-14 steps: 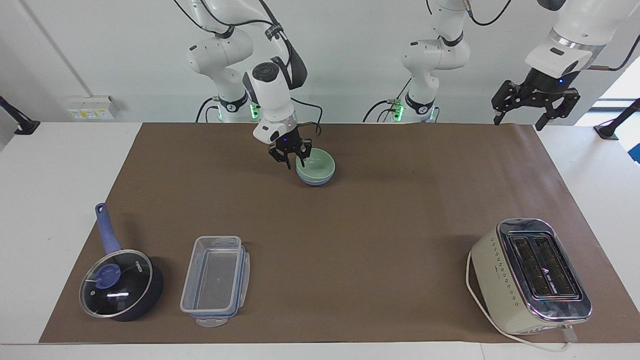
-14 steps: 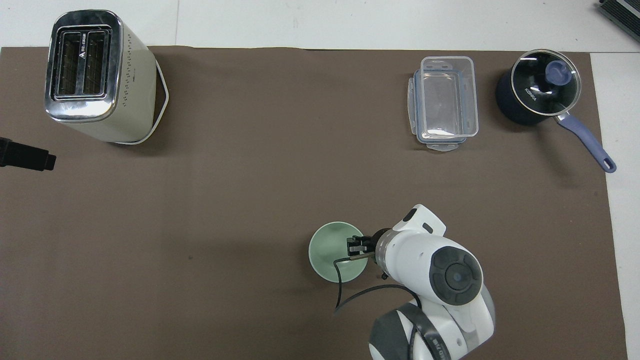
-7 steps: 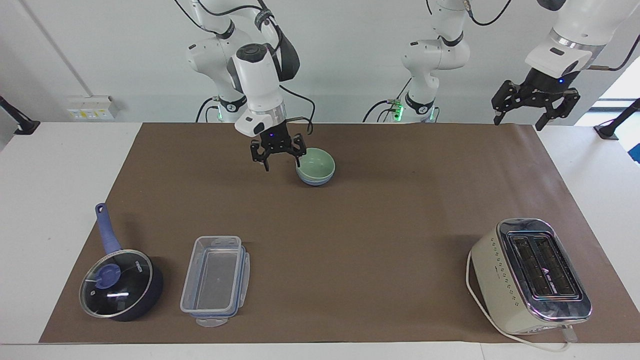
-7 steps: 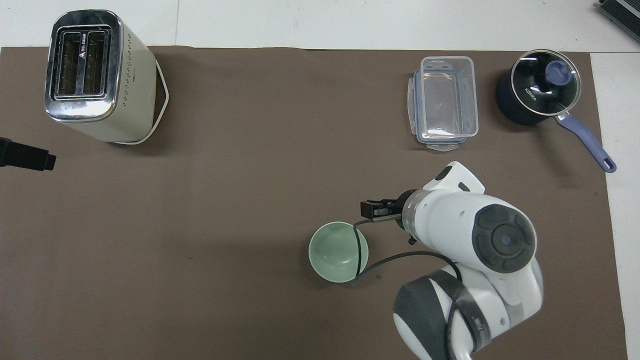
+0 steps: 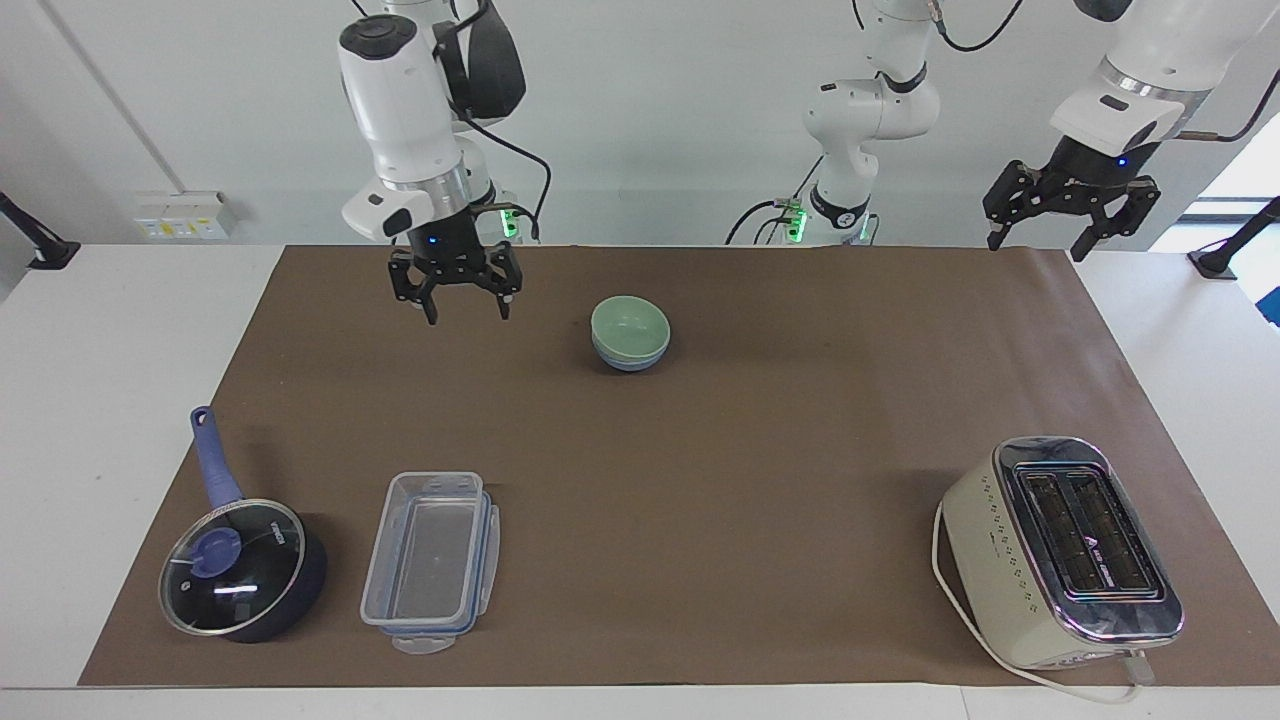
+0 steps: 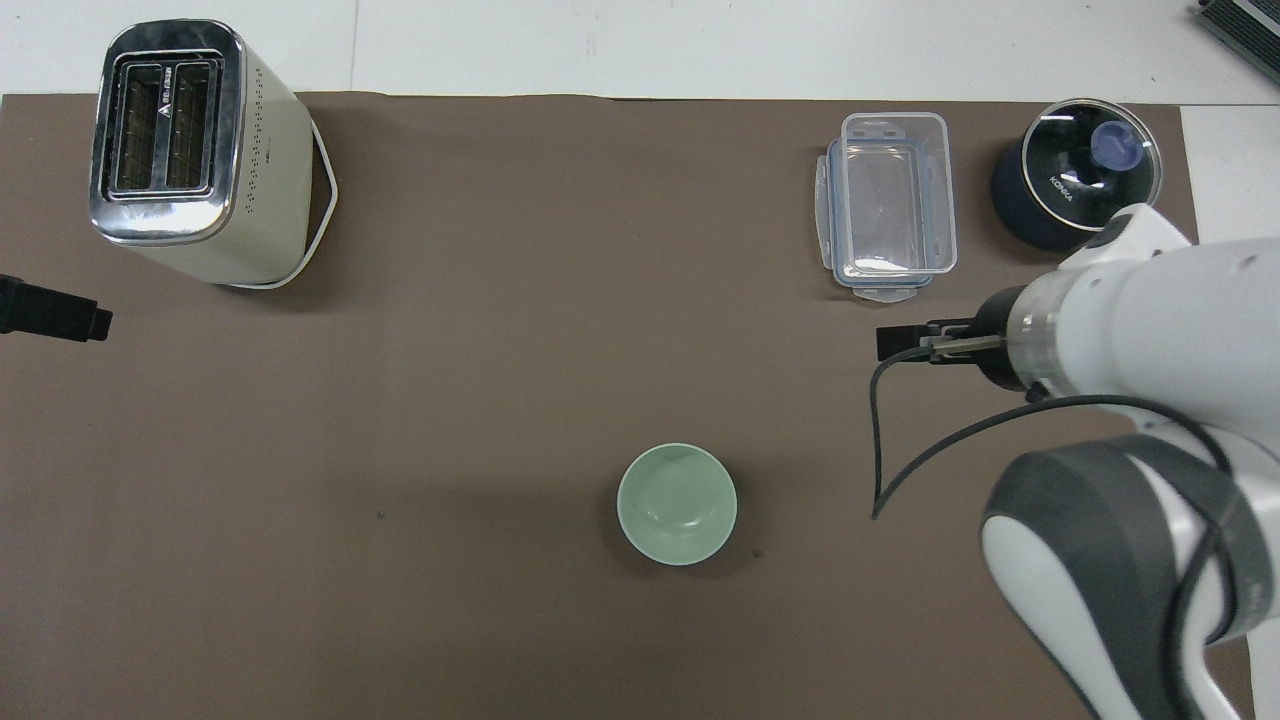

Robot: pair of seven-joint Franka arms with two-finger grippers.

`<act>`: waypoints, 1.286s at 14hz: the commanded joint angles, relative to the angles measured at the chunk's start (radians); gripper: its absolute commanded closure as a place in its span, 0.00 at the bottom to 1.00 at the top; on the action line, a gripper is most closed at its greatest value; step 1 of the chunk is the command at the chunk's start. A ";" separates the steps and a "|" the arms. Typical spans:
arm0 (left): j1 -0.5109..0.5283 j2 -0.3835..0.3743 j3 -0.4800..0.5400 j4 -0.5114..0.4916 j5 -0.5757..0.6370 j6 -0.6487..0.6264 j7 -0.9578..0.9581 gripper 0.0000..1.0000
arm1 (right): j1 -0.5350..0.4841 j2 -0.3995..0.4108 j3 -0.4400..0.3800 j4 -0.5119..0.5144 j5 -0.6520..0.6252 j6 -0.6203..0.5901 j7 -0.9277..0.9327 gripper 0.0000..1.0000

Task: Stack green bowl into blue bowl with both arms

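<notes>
A pale mint-green bowl (image 5: 630,323) sits nested in a periwinkle-blue bowl (image 5: 628,361) at the frame's centre, on a plain brown mat (image 5: 760,480). Lower left, a dark-blue saucepan (image 5: 245,570) has a lighter blue handle. Lower right, the toaster (image 5: 1060,550) is cream and chrome.

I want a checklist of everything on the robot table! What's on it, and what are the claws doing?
Surface: brown mat over a white table.
Job's things: green bowl sits nested in the blue bowl, near the robots.
Clutter: toaster, clear container, lidded saucepan, all farther from the robots.
Grippers: right gripper open, raised over the mat, holding nothing; left gripper open, waiting above the mat's corner.
Cables: toaster's white cord; black cable on the right arm.
Surroundings: white wall, wall socket.
</notes>
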State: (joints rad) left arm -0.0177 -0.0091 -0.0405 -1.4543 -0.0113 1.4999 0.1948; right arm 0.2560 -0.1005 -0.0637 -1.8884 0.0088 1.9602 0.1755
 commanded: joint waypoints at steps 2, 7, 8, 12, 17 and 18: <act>0.004 -0.005 -0.002 0.008 0.021 -0.016 0.002 0.00 | -0.092 0.009 0.004 0.100 -0.020 -0.113 -0.074 0.00; 0.004 -0.005 -0.002 0.008 0.019 -0.016 0.002 0.00 | -0.191 -0.008 -0.007 0.156 -0.035 -0.193 -0.123 0.00; 0.004 -0.005 -0.002 0.008 0.019 -0.016 0.002 0.00 | -0.208 -0.008 -0.007 0.184 -0.038 -0.222 -0.139 0.00; 0.004 -0.005 -0.002 0.008 0.019 -0.016 0.002 0.00 | -0.260 -0.013 -0.008 0.273 -0.055 -0.369 -0.200 0.00; 0.004 -0.005 -0.002 0.008 0.019 -0.016 0.002 0.00 | -0.267 -0.050 -0.018 0.247 -0.037 -0.405 -0.194 0.00; 0.004 -0.005 -0.002 0.008 0.020 -0.016 0.002 0.00 | -0.267 -0.051 -0.018 0.249 -0.032 -0.426 -0.197 0.00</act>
State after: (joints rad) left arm -0.0177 -0.0092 -0.0405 -1.4543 -0.0113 1.4998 0.1948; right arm -0.0041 -0.1322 -0.0799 -1.6268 -0.0281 1.5639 -0.0013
